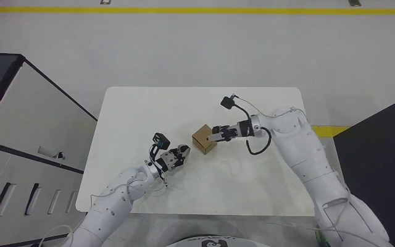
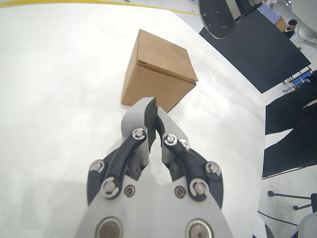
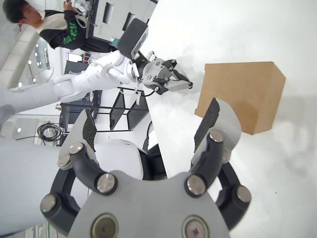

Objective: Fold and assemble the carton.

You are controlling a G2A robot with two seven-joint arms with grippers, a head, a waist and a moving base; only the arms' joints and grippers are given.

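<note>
A small brown carton (image 1: pixel 202 139) stands closed as a cube near the middle of the white table (image 1: pixel 129 117). In the left wrist view the carton (image 2: pixel 158 73) sits just beyond my left gripper (image 2: pixel 154 103), which is shut on nothing and rests close to the tabletop. The left gripper (image 1: pixel 183 150) lies a short way from the carton's near-left corner. My right gripper (image 1: pixel 216 134) is at the carton's right side. It stands open (image 3: pixel 151 117), with one fingertip (image 3: pixel 213 115) in front of the carton (image 3: pixel 242 95), which is not between the jaws.
A grey cabinet (image 1: pixel 31 117) stands off the table's left edge, and a black surface (image 1: pixel 370 154) lies beyond its right edge. A yellow floor line (image 1: pixel 197 10) runs behind the table.
</note>
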